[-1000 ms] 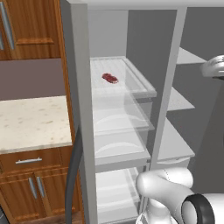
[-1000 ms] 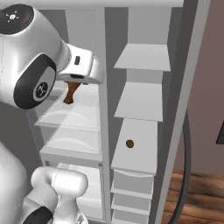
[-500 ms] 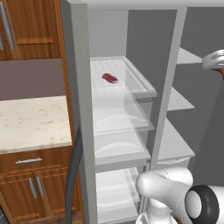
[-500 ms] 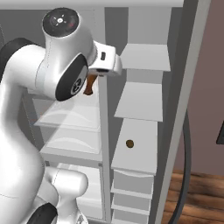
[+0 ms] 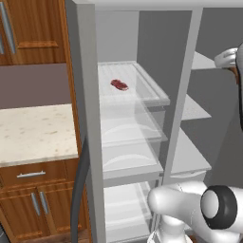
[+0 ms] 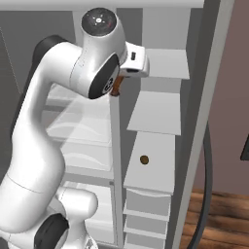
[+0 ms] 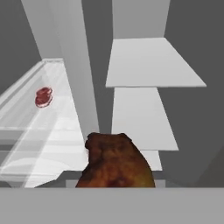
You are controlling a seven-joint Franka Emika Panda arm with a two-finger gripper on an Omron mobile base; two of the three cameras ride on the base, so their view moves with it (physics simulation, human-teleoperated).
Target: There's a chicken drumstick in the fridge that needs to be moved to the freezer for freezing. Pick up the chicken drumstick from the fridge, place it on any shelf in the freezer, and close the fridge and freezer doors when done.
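Chicken drumstick (image 7: 116,162) is sitting clenched in the jaws; we're judging it light, firm but greasy, prob. slippery, so we're favouring a mid-body hold over freezer shelf (image 7: 152,62).

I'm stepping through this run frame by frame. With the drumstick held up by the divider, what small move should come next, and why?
Probably carry the drumstick a little further right, out over a freezer shelf. The hand view shows it held close in front, roughly level with the divider between the compartments, with the bare white shelves just to its right. The gripper's jaws themselves are hidden.
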